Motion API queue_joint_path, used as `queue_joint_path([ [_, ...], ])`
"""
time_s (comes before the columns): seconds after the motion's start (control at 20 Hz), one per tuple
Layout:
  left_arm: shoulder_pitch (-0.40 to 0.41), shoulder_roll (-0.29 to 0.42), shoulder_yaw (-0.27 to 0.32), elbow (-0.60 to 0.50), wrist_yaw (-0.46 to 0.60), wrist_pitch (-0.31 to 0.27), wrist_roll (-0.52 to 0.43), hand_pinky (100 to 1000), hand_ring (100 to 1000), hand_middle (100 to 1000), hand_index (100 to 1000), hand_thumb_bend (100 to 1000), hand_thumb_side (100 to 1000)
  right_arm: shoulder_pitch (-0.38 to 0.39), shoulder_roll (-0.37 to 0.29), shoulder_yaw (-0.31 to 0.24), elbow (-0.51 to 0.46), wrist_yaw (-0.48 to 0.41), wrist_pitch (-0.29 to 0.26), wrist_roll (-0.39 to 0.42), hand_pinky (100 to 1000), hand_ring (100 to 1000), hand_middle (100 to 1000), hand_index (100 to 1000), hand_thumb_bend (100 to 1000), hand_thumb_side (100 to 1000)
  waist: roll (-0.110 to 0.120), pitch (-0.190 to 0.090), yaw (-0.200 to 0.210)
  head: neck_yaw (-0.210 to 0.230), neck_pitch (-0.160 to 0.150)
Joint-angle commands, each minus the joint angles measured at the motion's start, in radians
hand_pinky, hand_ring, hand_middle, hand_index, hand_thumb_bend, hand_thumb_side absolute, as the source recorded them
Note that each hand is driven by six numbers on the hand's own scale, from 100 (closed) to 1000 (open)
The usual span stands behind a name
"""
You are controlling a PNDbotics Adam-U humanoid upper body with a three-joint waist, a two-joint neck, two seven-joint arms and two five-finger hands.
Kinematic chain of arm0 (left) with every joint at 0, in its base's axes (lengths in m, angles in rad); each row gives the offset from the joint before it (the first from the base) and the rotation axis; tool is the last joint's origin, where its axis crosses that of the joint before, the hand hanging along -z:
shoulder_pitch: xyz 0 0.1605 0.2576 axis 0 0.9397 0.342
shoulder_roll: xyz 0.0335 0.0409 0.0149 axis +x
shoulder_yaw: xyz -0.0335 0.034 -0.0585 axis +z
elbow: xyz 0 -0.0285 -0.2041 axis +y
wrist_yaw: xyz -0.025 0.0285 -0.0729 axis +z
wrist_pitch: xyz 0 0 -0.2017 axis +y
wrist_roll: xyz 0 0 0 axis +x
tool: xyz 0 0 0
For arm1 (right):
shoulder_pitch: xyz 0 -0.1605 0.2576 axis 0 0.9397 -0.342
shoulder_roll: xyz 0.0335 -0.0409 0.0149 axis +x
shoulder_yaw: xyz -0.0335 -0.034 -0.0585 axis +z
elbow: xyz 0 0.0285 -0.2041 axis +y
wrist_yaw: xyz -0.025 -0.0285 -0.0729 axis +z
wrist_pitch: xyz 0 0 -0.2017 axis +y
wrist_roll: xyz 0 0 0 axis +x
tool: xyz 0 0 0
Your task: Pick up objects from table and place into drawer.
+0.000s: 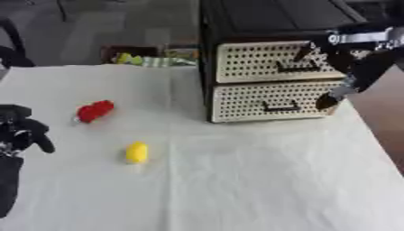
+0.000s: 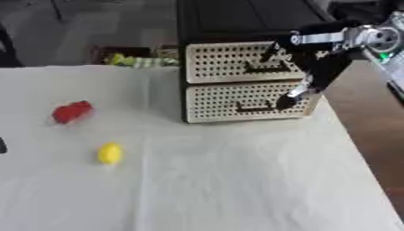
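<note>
Both drawers point(image 1: 272, 81) look closed. Red toy point(image 1: 94, 111) and yellow toy point(image 1: 136, 152) lie left of them. I judge both light, smooth; pinch mid-body. Right hand point(image 2: 304, 88) fingers extended near lower handle; left hand point(image 1: 22, 131) open, empty.

Small yellow object point(image 1: 136, 152), rounded and oval, lying on the white table, near its left side. Red lumpy object point(image 1: 94, 111) resting up and to the left of it, apart from it. Black cabinet with two cream perforated drawers: upper drawer point(image 1: 268, 61) and lower drawer point(image 1: 272, 101), both closed, black handles.
</note>
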Motion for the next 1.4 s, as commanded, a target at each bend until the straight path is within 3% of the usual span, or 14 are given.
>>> queue_joint_path([
  [0.05, -0.011, 0.003, -0.002, -0.014, -0.004, 0.004, -0.001, 439, 602, 651, 705, 113, 849, -0.022, -0.01, -0.004, 0.01, 0.025, -0.003, -0.037, 104, 289, 100, 880, 741, 522, -0.001, -0.015, 0.002, -0.003, -0.011],
  [0.45, -0.011, 0.001, -0.003, -0.014, -0.01, 0.008, -0.003, 438, 602, 651, 702, 114, 852, -0.013, -0.011, -0.009, 0.035, 0.084, -0.024, -0.104, 104, 291, 100, 878, 736, 540, -0.003, -0.011, 0.001, 0.0, -0.012],
  [0.75, -0.011, -0.001, -0.004, -0.014, -0.013, 0.012, -0.004, 438, 602, 651, 701, 116, 854, 0.002, -0.032, -0.001, -0.006, 0.095, -0.044, -0.132, 106, 292, 100, 876, 725, 549, -0.004, -0.011, -0.003, 0.001, -0.012],
  [1.4, -0.011, -0.002, -0.004, -0.014, -0.013, 0.018, -0.004, 438, 602, 651, 700, 120, 856, 0.016, -0.045, 0.014, -0.041, 0.156, -0.086, -0.141, 104, 285, 100, 867, 706, 555, -0.007, -0.011, -0.003, 0.001, -0.01],
])
